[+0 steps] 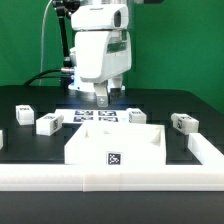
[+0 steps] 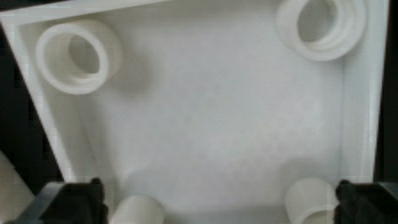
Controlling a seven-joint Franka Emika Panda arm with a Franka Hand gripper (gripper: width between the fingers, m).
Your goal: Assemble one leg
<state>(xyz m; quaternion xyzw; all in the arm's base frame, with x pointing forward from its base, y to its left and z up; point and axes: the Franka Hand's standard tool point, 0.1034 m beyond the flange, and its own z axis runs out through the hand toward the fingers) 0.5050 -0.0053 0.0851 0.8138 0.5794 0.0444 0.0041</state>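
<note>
The wide white square panel (image 1: pixel 115 143) lies in the middle of the table with a tag on its near edge. Small white tagged legs lie around it: two at the exterior view's left (image 1: pixel 24 115) (image 1: pixel 47 123), one behind the panel (image 1: pixel 137 117), one at the right (image 1: pixel 183 122). My gripper (image 1: pixel 105 98) hangs just above the panel's far edge, open and empty. In the wrist view the panel (image 2: pixel 214 110) fills the frame with four round sockets (image 2: pixel 75 55) (image 2: pixel 329 25), the bottom two only partly seen. My gripper (image 2: pixel 222 205) has its black fingers (image 2: pixel 80 200) spread wide.
The marker board (image 1: pixel 97 116) lies flat behind the panel, under the arm. A low white wall (image 1: pixel 110 178) runs along the table's front, with a side piece at the exterior view's right (image 1: pixel 208 150).
</note>
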